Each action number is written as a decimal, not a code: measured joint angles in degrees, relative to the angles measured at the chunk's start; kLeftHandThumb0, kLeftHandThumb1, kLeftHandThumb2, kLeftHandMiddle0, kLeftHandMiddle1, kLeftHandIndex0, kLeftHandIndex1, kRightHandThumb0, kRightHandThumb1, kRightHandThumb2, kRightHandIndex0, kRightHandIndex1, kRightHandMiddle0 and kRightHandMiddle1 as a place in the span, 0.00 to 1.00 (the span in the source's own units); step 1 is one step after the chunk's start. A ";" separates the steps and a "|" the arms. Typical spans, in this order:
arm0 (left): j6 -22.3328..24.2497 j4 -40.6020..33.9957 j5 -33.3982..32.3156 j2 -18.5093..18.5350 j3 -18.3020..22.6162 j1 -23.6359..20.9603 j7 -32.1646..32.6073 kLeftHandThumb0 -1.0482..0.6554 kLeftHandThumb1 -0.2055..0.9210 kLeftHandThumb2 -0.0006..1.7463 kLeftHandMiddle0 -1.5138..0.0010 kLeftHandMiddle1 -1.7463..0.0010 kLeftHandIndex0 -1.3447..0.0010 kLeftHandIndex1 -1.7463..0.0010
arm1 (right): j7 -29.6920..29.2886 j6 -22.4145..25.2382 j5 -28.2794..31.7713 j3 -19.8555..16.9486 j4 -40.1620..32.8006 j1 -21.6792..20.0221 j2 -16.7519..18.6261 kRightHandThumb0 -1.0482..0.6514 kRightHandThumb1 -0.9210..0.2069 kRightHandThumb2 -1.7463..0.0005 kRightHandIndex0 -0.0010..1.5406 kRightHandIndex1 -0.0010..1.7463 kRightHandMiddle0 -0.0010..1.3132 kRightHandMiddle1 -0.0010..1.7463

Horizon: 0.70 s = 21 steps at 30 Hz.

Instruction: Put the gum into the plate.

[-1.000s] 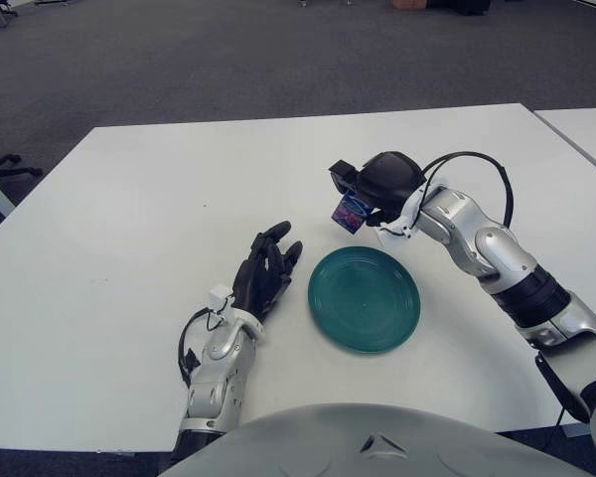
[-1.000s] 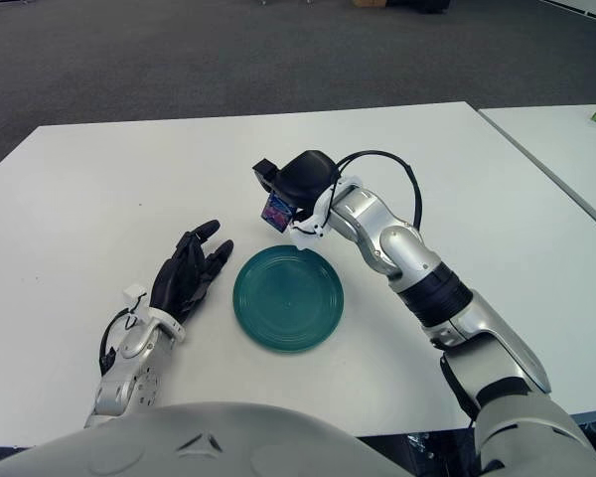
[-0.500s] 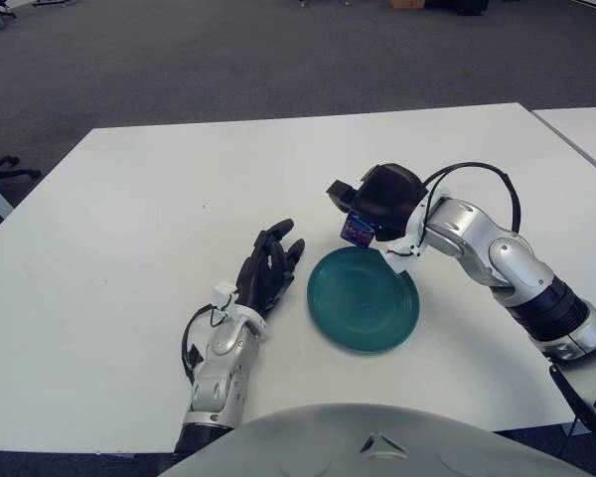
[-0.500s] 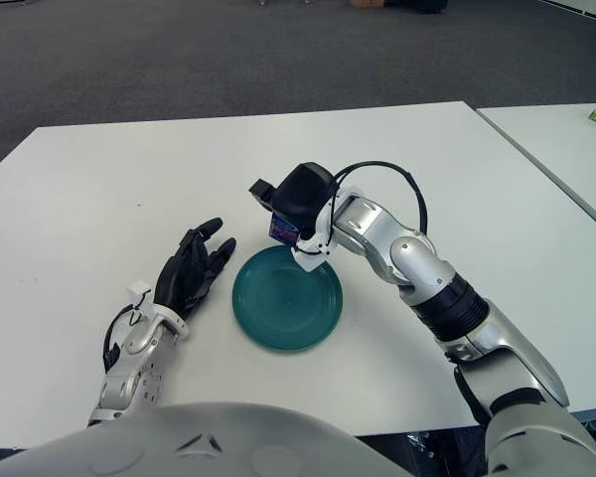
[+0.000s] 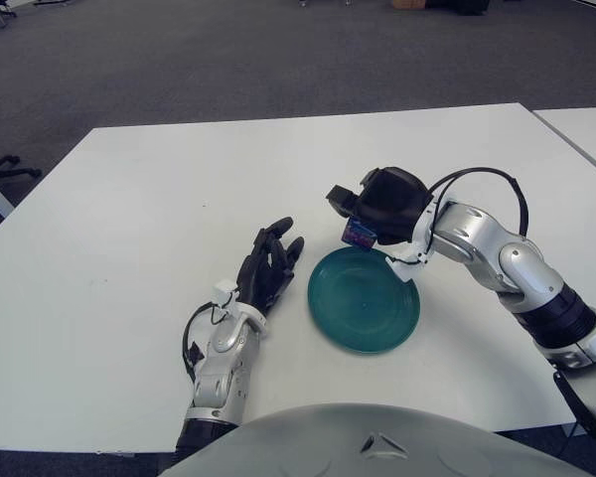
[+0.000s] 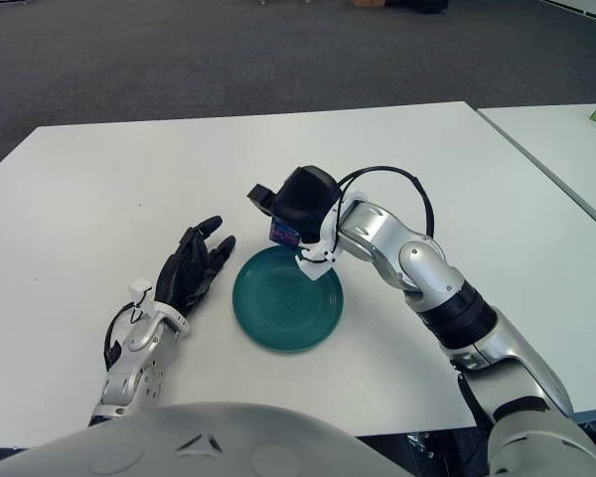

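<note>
1. The right robot hand [image 5: 377, 207] has its fingers curled around the gum [image 5: 359, 234], a small blue packet, gripping it from above.
2. The gum hangs over the far rim of the green plate [image 5: 365, 299], apart from the dish.
3. The left robot hand [image 5: 267, 270] shows just left of the plate, fingers spread and holding nothing.
4. The plate sits on the white tabletop [image 5: 129, 229].

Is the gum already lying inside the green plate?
No, the gum is held in the right hand above the far rim of the plate, which holds nothing.
</note>
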 measured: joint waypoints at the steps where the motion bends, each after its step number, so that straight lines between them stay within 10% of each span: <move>1: 0.00 0.11 0.00 -0.01 0.00 -0.09 0.00 0.11 1.00 0.52 0.67 0.96 1.00 0.55 | 0.91 0.01 0.32 -0.12 -0.77 0.27 0.00 0.38 0.25 0.48 0.45 1.00 0.29 1.00; 21: -0.80 2.02 0.03 -0.12 0.12 -1.66 0.09 0.11 1.00 0.52 0.67 0.96 1.00 0.55 | 6.36 2.33 6.18 -2.82 -3.69 4.94 2.51 0.38 0.31 0.44 0.41 1.00 0.32 1.00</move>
